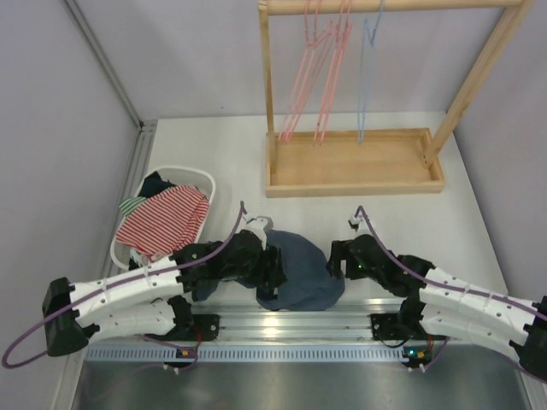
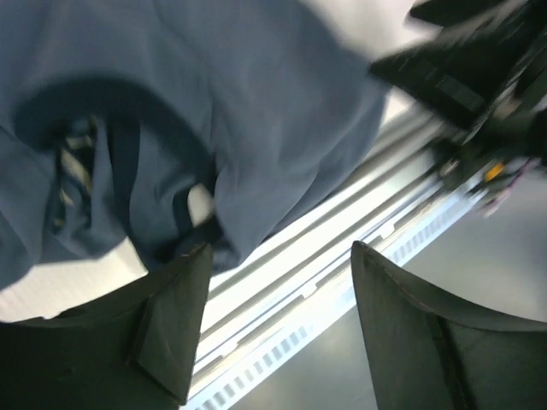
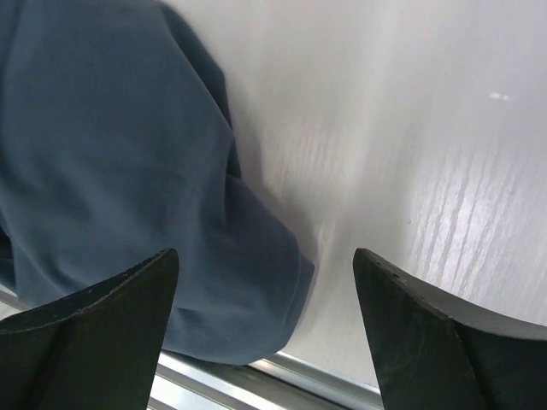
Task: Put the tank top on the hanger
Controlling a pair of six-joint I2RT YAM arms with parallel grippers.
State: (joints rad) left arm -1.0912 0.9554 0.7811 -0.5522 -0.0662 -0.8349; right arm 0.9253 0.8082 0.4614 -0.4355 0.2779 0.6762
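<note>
The navy tank top [image 1: 299, 272] lies crumpled on the table near the front edge, between my two arms. My left gripper [image 1: 275, 272] is open over its middle; in the left wrist view [image 2: 273, 256] the fabric [image 2: 214, 102] lies just above the open fingers, touching the left one. My right gripper [image 1: 335, 260] is open at the shirt's right edge; in the right wrist view [image 3: 265, 265] the shirt's edge [image 3: 128, 171] lies between the fingers. The light-blue hanger [image 1: 367, 68] hangs on the wooden rack at the back.
A white basket [image 1: 195, 177] at the left holds a red-and-white striped garment [image 1: 162, 220] and other clothes. The wooden rack with its tray [image 1: 355, 166] stands at the back, with pink hangers [image 1: 320, 73] on the rail. A metal rail [image 1: 282, 325] runs along the front edge.
</note>
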